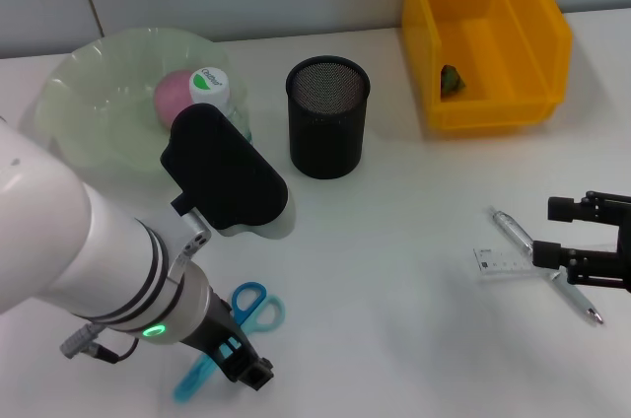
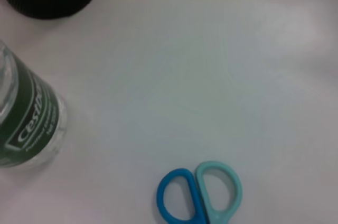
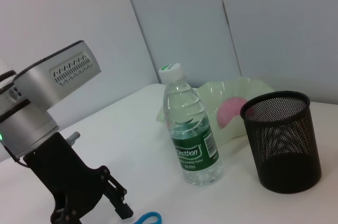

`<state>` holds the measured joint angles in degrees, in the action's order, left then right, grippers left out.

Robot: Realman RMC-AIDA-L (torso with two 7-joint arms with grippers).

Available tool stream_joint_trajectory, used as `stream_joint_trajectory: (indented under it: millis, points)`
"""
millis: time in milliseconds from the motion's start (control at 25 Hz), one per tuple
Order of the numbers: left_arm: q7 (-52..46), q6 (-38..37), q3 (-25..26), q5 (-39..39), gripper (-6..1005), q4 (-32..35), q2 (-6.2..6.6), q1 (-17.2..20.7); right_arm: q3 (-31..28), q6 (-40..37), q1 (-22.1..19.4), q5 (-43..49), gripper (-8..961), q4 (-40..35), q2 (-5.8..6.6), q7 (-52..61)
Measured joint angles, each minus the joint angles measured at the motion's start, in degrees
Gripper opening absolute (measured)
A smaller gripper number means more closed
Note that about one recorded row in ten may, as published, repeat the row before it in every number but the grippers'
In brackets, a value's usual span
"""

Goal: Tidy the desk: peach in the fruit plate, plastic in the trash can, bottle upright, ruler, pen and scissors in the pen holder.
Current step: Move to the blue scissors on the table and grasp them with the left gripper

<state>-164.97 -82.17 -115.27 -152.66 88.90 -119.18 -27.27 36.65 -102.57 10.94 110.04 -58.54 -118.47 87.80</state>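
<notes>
Scissors (image 1: 229, 331) lie flat on the counter (image 1: 394, 270) at the robot's left, blue and teal handle loops toward the bottle (image 3: 190, 129), blades under the left end effector (image 1: 242, 364), whose fingers are open. They look light, stiff and thin, so a pinch across the closed blades near the pivot seems safest. Bare room lies between them and the pen holder (image 1: 327, 115). Farther right, the ruler (image 1: 505, 262) and pen (image 1: 547, 265) sit beside the spread right end effector (image 1: 582, 241), near the counter's edge.
</notes>
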Motion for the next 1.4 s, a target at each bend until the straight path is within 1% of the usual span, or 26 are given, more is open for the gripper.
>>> stream_joint_trajectory:
  millis: [640,1080,1400]
  points:
    - [0.00,0.34,0.73,0.19,807,-2.60,0.00,-1.31,0.00,0.01,0.05,0.00,738,0.00,0.00,0.00]
    - [0.00,1.37,0.32,0.57,806,-3.04,0.00,-1.90,0.00,0.00,0.05,0.00,738,0.00,0.00,0.08]
    - [0.00,1.66,0.31,0.53,746,-3.63,0.00,-2.00,0.00,-0.05,0.05,0.00,739,-0.09,0.05,0.31]
